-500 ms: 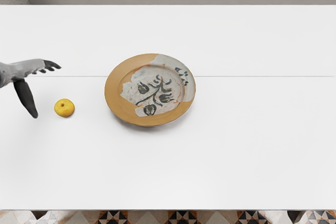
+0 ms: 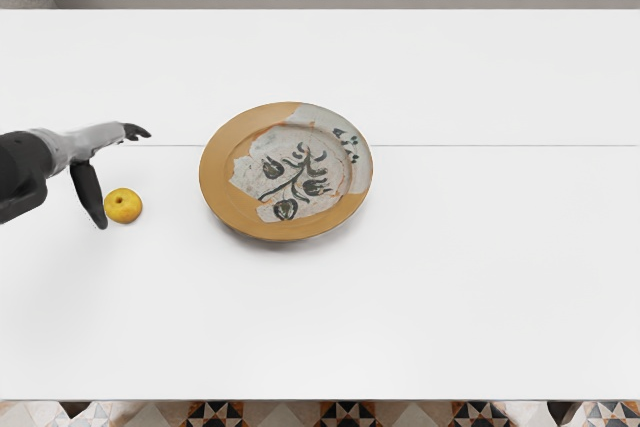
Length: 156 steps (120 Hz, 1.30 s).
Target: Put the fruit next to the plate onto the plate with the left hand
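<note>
Head view: the left hand (image 2: 92,152) comes in from the left edge over the white tabletop (image 2: 480,277). Its fingers are spread and relaxed, grasping nothing. 1 dark digit hangs down while the others stretch out to the right. The fruit (image 2: 122,205), small, round and yellow, lies on the tabletop just beside that hanging digit. It sits left of the plate (image 2: 222,199), near it but apart. The plate has an orange rim and a dark plant drawing on its pale centre.

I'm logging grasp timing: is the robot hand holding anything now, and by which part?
Nothing is held. The left robot hand is open beside the yellow fruit, which sits on the table left of the plate.
</note>
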Available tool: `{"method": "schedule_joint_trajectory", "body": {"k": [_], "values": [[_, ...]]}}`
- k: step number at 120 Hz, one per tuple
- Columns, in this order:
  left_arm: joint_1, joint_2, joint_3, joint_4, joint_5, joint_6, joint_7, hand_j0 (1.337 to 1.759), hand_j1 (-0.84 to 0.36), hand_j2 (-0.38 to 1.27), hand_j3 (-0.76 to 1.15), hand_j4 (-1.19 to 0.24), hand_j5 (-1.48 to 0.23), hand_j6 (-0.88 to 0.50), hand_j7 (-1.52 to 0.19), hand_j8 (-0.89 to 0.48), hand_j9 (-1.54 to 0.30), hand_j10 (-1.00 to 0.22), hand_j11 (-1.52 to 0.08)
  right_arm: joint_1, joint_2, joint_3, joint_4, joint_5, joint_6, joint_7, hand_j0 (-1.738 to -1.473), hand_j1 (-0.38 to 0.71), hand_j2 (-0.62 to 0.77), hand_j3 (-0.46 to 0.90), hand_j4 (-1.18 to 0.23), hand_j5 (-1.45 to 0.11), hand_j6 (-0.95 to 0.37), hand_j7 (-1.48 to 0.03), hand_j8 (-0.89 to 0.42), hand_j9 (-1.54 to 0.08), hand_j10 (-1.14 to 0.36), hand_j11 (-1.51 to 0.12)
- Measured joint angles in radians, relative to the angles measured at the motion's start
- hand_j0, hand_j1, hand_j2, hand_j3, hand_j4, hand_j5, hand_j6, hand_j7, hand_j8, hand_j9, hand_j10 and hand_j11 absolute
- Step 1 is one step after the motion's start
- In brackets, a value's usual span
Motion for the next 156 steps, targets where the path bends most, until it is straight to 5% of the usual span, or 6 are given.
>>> {"method": "schedule_joint_trajectory", "body": {"k": [93,156], "values": [[0.079,-0.077,0.088,0.016,0.191,0.098,0.013,1.658,0.16,0.04,0.00,-0.17,-0.21,-0.17,-0.21,-0.17,-0.21,-0.17,-0.21,0.000,0.000,0.000,0.000,0.000,0.000,0.000,-1.658,-0.35,0.00,0.00,0.00,0.00,0.00,0.00,0.00,0.00,0.00,0.00],[0.096,-0.091,0.099,0.048,0.221,0.128,0.013,1.658,0.00,0.06,0.00,-0.30,-0.38,-0.30,-0.38,-0.30,-0.38,-0.30,-0.38,0.000,0.000,0.000,0.000,0.000,0.001,0.000,-1.658,-0.35,0.00,0.00,0.00,0.00,0.00,0.00,0.00,0.00,0.00,0.00]]}}
